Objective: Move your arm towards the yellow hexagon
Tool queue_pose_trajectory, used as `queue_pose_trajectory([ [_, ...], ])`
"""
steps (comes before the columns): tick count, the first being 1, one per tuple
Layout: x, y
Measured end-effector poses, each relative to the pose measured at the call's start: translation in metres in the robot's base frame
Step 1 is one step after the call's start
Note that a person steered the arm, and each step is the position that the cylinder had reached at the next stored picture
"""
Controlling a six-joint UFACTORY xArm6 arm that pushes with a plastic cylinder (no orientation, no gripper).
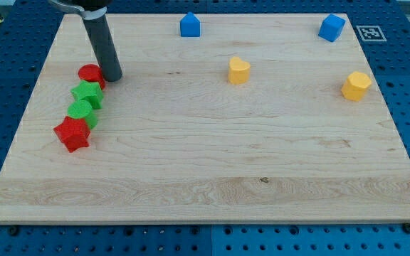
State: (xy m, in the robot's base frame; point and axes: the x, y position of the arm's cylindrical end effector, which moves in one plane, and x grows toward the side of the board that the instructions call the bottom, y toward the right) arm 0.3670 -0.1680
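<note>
While the dark rod descends from the upper left of the frame, my tip (112, 77) rests on the pale wooden board (205, 178) just beside the red cylinder block (90, 74), at that block's right edge; whether it touches cannot be told. No jaws exist on this rod, so there is nothing to be apart or together, and nothing is clamped.

Yellow hexagon block (356, 85): sits near the right edge of the board, in the upper right part of the frame, well apart from my tip. It lies far across the board to the right of the tip and only slightly lower in the frame. It stands alone, touching nothing.

Yellow heart-shaped block (238, 70): upper middle of the frame, between the tip and the yellow hexagon, roughly level with the tip.

Left cluster, running diagonally down and to the left from the red cylinder: green star-like block (87, 93), then a green rounded block (82, 111), then a red star block (72, 134). Neighbours in this row appear to touch or nearly touch.

Blue house-shaped block (190, 25): top centre of the frame, near the board's far edge. Blue cube block (331, 28): top right, tilted, above the yellow hexagon and apart from it.
</note>
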Motion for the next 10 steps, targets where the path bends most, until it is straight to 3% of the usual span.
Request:
queue_pose_trajectory([
  [3,-0.01,-0.003],
  [6,0.007,0.046],
  [8,0.015,0.109],
  [10,0.053,0.19],
])
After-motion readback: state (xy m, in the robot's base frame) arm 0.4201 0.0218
